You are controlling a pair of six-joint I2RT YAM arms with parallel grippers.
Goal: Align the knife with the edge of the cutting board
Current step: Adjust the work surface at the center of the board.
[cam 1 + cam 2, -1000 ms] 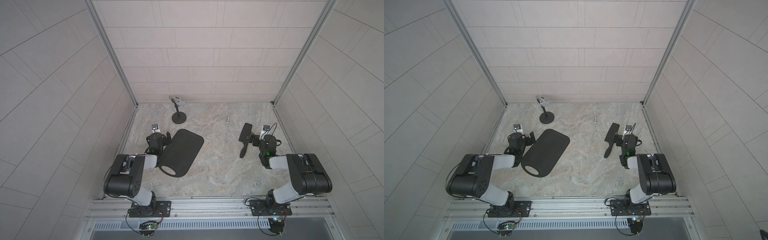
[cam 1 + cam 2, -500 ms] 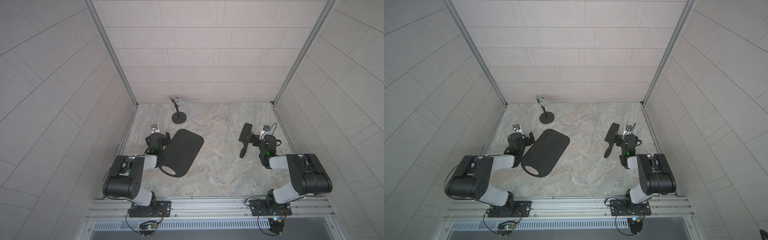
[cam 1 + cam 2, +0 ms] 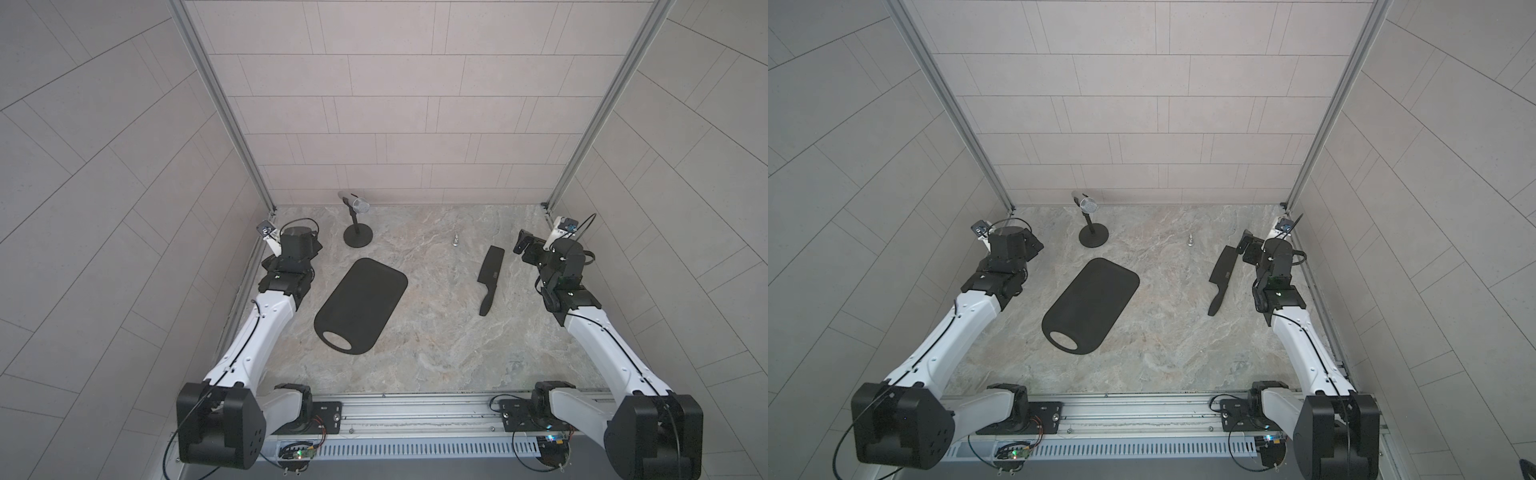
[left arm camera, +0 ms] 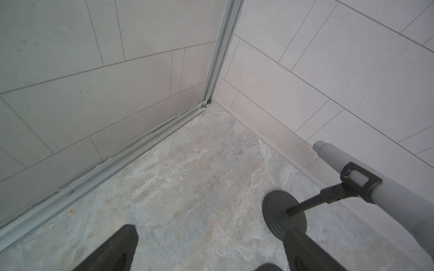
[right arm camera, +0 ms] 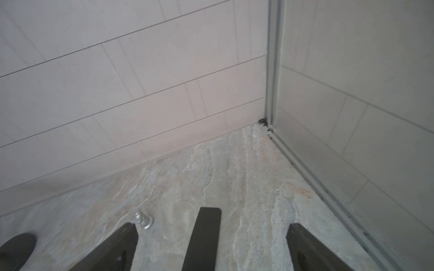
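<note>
Knife (image 3: 490, 277) hasn't budged, still well apart from the board (image 3: 360, 305); left gripper (image 4: 210, 228) and right gripper (image 3: 525, 248) spread wide, empty. Nothing aligned.

Right wrist view: knife (image 5: 203, 239) cut off at frame edge, handle unseen; small silver object (image 3: 455, 240) too small to identify.

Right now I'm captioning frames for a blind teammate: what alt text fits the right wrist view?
The right gripper stands wide open, its two black fingers either side of the knife, whose squared black blade lies flat on the marble tabletop. A small silver object sits nearby, and tiled walls meet in a corner beyond.
</note>
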